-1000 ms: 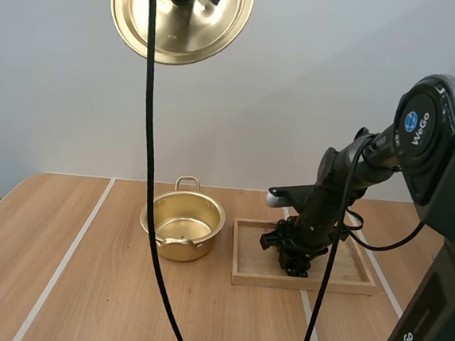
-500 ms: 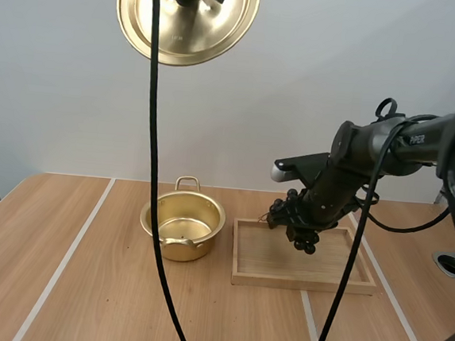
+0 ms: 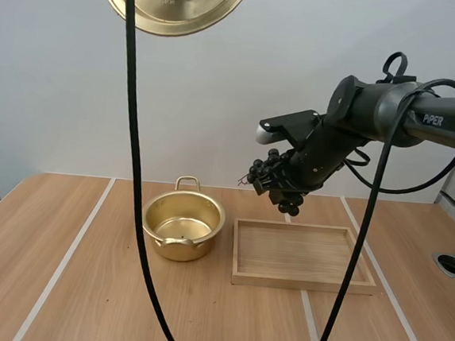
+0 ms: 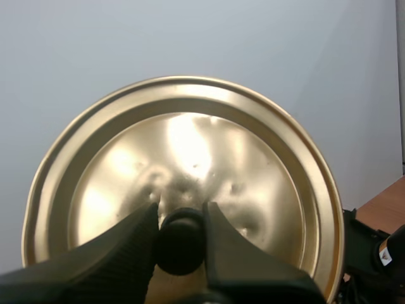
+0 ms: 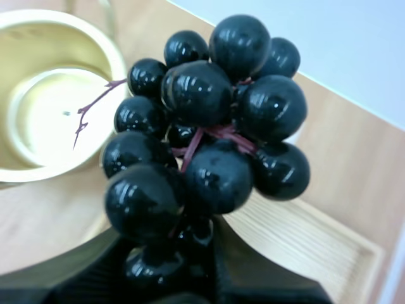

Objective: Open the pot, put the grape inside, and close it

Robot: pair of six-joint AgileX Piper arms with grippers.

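1. The right gripper was low in the wooden tray a second ago. It has since risen and now hangs high over the tray's far edge, nearer the 9 o'clock end.
2. Its fingers are clamped on the bunch of grapes. The glossy dark berries bulge out past the fingertips, and a thin red stem pokes from the cluster.
3. The grapes have left the tray with the gripper, so they hang in the air, touching nothing but the fingers.
4. The golden pot stands open on the wooden surface, just beside the tray at its 9 o'clock. In the right wrist view its bare inside shows beyond the grapes.
5. The left gripper has its fingers closed tight on the black knob of the golden lid. The lid is held on edge, high above the pot. It has drifted slightly toward 9 o'clock since a second ago.
6. The pick-up looks complete and the opening is already done. What remains is probably to carry the grapes toward 9 o'clock until they are over the pot's mouth, lower and release them, then bring the lid down.
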